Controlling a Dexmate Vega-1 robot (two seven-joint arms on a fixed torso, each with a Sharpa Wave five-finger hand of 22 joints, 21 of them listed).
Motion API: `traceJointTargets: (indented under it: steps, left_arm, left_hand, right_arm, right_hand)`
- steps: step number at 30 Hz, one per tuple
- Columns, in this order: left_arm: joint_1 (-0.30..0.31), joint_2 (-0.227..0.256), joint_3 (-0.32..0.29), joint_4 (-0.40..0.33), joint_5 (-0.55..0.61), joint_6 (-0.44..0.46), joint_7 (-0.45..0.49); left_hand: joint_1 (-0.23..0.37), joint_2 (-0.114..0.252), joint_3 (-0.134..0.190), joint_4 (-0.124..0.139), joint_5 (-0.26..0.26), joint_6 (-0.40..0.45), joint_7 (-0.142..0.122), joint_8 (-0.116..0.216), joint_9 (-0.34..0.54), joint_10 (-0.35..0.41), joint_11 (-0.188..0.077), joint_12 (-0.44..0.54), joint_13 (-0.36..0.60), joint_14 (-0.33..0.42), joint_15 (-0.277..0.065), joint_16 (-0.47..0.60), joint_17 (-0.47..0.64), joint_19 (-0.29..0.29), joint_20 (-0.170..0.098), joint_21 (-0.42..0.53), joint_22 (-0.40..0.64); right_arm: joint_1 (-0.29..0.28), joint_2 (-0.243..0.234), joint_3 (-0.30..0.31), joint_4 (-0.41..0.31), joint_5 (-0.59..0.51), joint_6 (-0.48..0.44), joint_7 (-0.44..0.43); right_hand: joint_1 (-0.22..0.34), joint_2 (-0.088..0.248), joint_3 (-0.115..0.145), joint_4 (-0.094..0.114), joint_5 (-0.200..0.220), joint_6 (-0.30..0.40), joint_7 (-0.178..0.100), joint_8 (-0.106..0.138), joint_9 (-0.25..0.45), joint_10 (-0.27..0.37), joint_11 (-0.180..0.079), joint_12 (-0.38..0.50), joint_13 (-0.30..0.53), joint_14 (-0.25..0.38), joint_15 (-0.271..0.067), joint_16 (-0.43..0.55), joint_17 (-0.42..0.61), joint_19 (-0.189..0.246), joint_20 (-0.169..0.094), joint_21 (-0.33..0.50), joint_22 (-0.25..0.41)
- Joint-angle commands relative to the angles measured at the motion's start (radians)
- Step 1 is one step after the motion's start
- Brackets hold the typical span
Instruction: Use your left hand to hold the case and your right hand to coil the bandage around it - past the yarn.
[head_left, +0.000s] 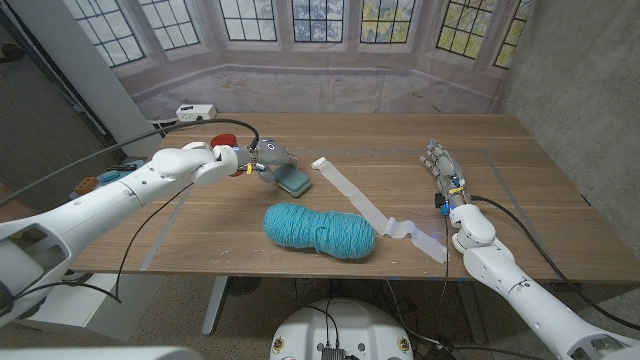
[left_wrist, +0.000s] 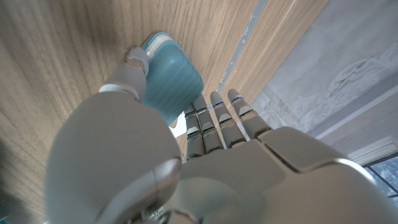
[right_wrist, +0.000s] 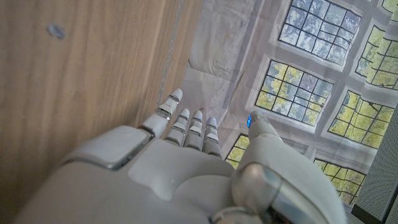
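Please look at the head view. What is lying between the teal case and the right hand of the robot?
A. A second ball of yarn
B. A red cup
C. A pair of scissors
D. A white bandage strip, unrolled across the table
D. The white bandage lies unrolled in a slanting line over the table, running from near the teal case toward the right hand, behind the ball of yarn.

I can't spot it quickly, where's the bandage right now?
In the head view the bandage lies unrolled across the table's middle, running from beside the case past the yarn.
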Motion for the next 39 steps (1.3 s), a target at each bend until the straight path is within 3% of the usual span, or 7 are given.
traceJointTargets:
  steps: [1,18,32,39]
  left_arm:
    - [0.021,0.011,-0.012,-0.009,-0.015,0.006,0.019]
    - [0.064,0.047,-0.062,-0.058,-0.065,0.015,0.029]
    - [0.110,0.092,-0.116,-0.112,-0.104,0.012,0.026]
    - [0.150,0.110,-0.152,-0.139,-0.149,0.032,0.020]
  left_hand:
    - [0.008,0.018,-0.002,0.005,0.005,0.092,-0.032,0.082,0.042,0.058,-0.048,0.013,0.036,0.017,-0.005,0.007,0.007,0.012,0.001,0.003,0.004]
    - [0.006,0.017,-0.001,0.008,0.006,0.099,-0.032,0.107,0.051,0.071,-0.055,0.024,0.050,0.027,-0.014,0.004,0.020,0.021,-0.003,0.002,0.005]
    - [0.005,0.018,0.002,0.009,0.006,0.097,-0.035,0.121,0.055,0.072,-0.053,0.026,0.057,0.032,-0.016,0.001,0.028,0.023,-0.004,0.000,0.006]
    - [0.004,0.021,0.003,0.011,0.006,0.102,-0.034,0.129,0.055,0.071,-0.053,0.027,0.061,0.032,-0.017,0.000,0.033,0.023,-0.005,-0.001,0.006]
  right_arm:
    - [0.000,-0.004,-0.006,-0.011,-0.006,-0.010,-0.004]
    - [-0.011,-0.036,-0.021,-0.096,-0.041,-0.063,-0.026]
    - [-0.001,-0.093,-0.052,-0.208,-0.121,-0.167,-0.057]
    - [0.026,-0.137,-0.084,-0.272,-0.181,-0.261,-0.059]
  right_hand:
    - [0.005,0.000,0.002,-0.007,0.004,0.005,0.005,-0.001,0.005,0.000,0.003,0.002,0.005,0.007,-0.015,0.010,0.001,0.013,-0.052,0.006,0.004]
    - [0.004,0.000,0.003,-0.007,0.004,0.005,0.005,-0.001,0.005,0.001,0.003,0.003,0.005,0.007,-0.018,0.010,0.002,0.014,-0.053,0.006,0.004]
    - [0.004,0.000,0.004,-0.007,0.004,0.005,0.005,-0.001,0.005,0.001,0.004,0.003,0.005,0.007,-0.017,0.010,0.001,0.013,-0.052,0.006,0.004]
    - [0.005,-0.001,0.005,-0.008,0.004,0.011,0.005,0.001,0.005,0.006,0.003,0.005,0.005,0.009,-0.017,0.010,0.001,0.018,-0.051,0.008,0.004]
